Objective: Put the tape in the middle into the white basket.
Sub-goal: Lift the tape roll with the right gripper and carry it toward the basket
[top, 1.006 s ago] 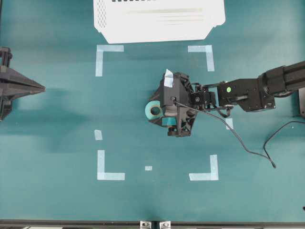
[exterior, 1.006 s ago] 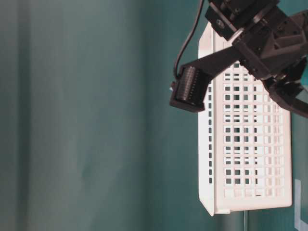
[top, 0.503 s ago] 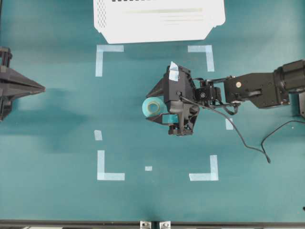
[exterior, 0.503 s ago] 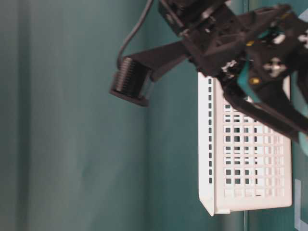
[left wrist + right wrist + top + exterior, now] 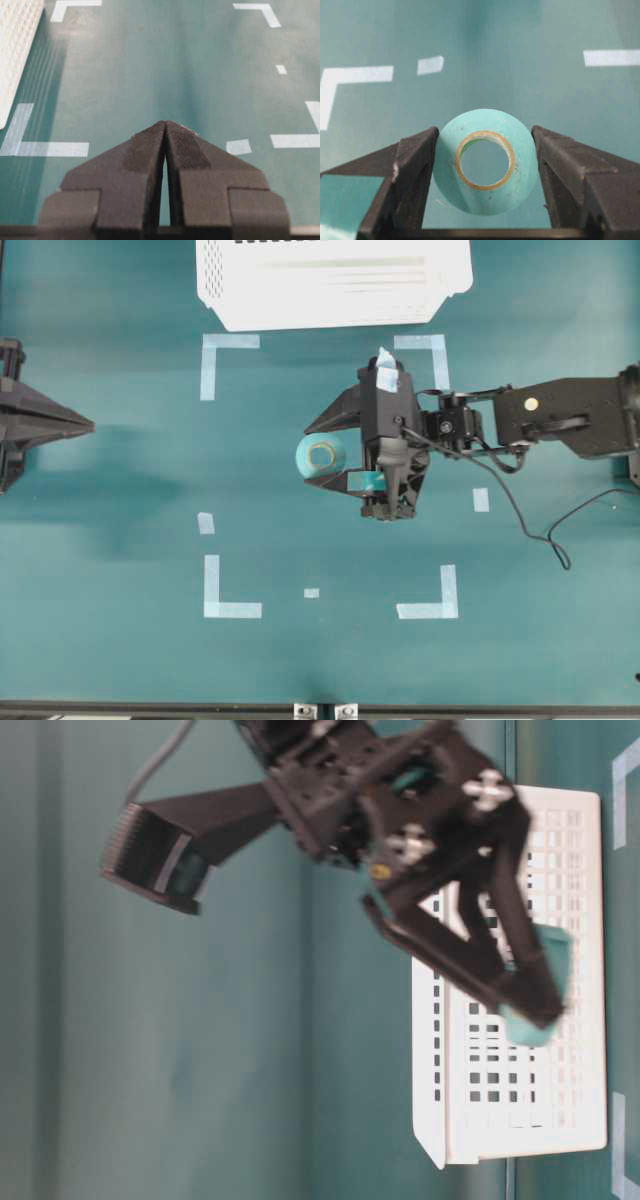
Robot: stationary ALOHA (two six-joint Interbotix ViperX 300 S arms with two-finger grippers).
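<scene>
Nearest to us, the right wrist view shows what no other view gives so plainly: the tape (image 5: 485, 161), a light teal roll with a tan cardboard core ring, is pinched between the two dark fingers (image 5: 415, 170) of the right gripper (image 5: 485, 167), one jaw pressed against each side of the roll. We see the green worktop (image 5: 520, 50) through the core, and the roll hangs clear above it. A teal patch sits on the left finger at the picture's lower corner.

From overhead we place the roll (image 5: 321, 456) near the middle of the square marked by pale corner strips (image 5: 229, 343), at the left tip of the right gripper (image 5: 326, 456), well apart from the white basket (image 5: 335, 285) at the far edge. The basket is cut off by the top of that picture.

The table-level view is blurred; the gripper (image 5: 520, 995) stands in front of the basket's lattice wall (image 5: 500, 1100), and we can make out only a teal smear at its tip.

The left gripper (image 5: 165, 131) shows its jaws pressed together, holding nothing; overhead it (image 5: 85, 424) rests at the left edge.
</scene>
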